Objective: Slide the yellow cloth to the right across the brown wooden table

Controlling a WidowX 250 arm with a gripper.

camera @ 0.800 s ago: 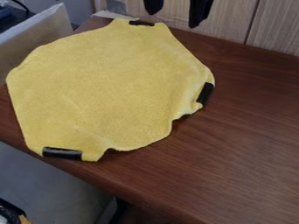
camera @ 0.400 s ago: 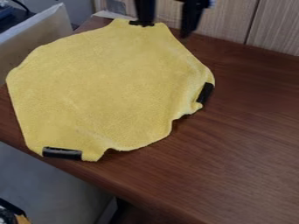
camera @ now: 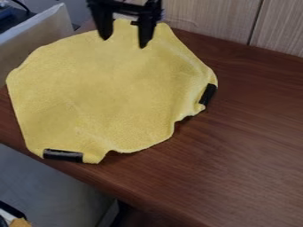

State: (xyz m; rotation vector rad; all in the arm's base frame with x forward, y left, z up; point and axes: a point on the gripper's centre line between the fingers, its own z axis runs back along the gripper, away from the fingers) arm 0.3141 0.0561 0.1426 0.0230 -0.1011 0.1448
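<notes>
The black two-finger gripper [camera: 124, 43] hangs at the top of the frame, left of centre, its fingers spread wide with nothing between them, over the upper edge of a yellow, many-sided fabric cloth [camera: 106, 97]. The cloth spreads mostly below them across the brown wooden counter [camera: 248, 124], with no clear long axis; I can't tell whether they touch it.
</notes>
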